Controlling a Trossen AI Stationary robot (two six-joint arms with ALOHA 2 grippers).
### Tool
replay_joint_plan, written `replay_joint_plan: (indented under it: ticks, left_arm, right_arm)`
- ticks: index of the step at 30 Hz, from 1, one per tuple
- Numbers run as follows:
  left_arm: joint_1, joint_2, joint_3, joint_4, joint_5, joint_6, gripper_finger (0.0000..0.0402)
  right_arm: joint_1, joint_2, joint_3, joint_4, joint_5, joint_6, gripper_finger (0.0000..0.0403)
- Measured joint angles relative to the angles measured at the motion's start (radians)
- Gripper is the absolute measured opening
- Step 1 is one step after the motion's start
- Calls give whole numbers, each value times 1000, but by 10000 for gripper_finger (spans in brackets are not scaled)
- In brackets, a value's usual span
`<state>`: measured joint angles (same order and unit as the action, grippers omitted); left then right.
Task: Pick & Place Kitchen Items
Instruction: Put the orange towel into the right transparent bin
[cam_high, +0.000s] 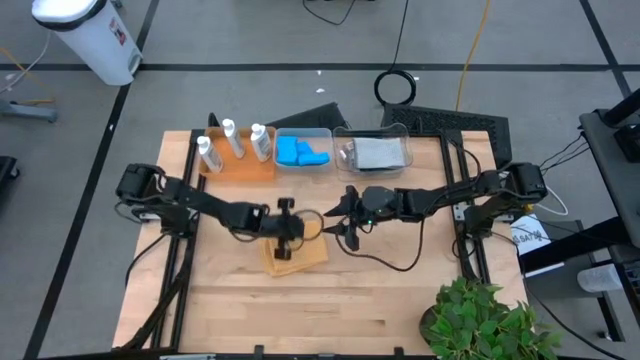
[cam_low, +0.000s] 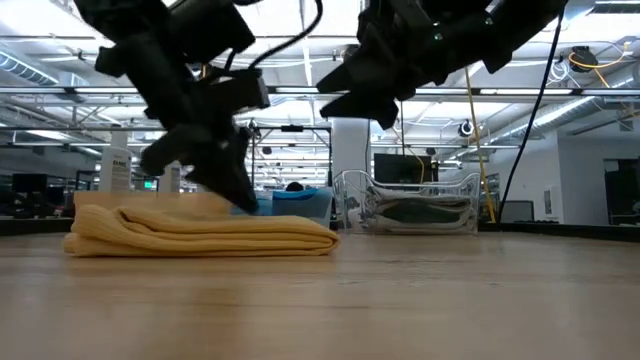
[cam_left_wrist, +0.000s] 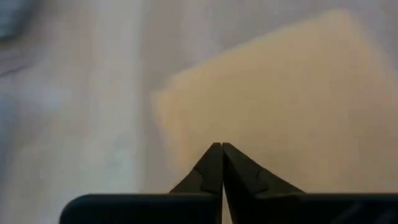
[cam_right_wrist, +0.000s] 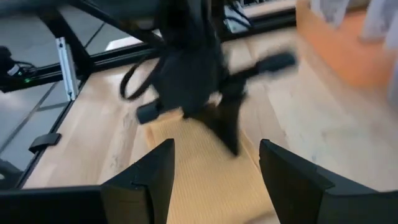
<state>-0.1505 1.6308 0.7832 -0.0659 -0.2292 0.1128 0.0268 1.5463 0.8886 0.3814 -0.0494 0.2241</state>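
A folded yellow-orange cloth (cam_high: 298, 257) lies flat on the wooden table near its middle; it also shows in the low view (cam_low: 200, 232). My left gripper (cam_high: 284, 247) is shut, its tips pointing down right at the cloth's top (cam_left_wrist: 280, 93). My right gripper (cam_high: 339, 220) is open and empty, held above the table just right of the cloth. Three white bottles (cam_high: 232, 142) stand on the orange tray (cam_high: 245, 168) at the far left. Blue sponges (cam_high: 300, 153) lie in a clear bin, and a grey cloth (cam_high: 378, 153) lies in another. My left gripper's shut fingertips (cam_low: 243, 203) point down at the top face of the folded cloth (cam_right_wrist: 205, 174), near its far edge. I cannot tell whether they touch it. The cloth lies flat on the table.
The tray and the two clear bins (cam_high: 372, 135) stand in a row along the far edge. A potted plant (cam_high: 480, 320) stands at the near right corner. Bare wood lies in front of the cloth and to its right.
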Motion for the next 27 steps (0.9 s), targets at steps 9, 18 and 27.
replay_joint_plan:
  ticks: [9, 18, 27]
  left_arm:
    - [-20, -246, 6, -95, -87, -76, 14]
    - [-151, -398, -62, -219, -41, -227, 18]
    - [-260, -394, -167, -245, -32, -372, 4]
  right_arm:
    - [-11, 0, -2, -106, 0, 243, 201]
    - [27, 117, -20, -91, -3, 344, 236]
    - [-29, 335, 32, -19, -112, 524, 271]
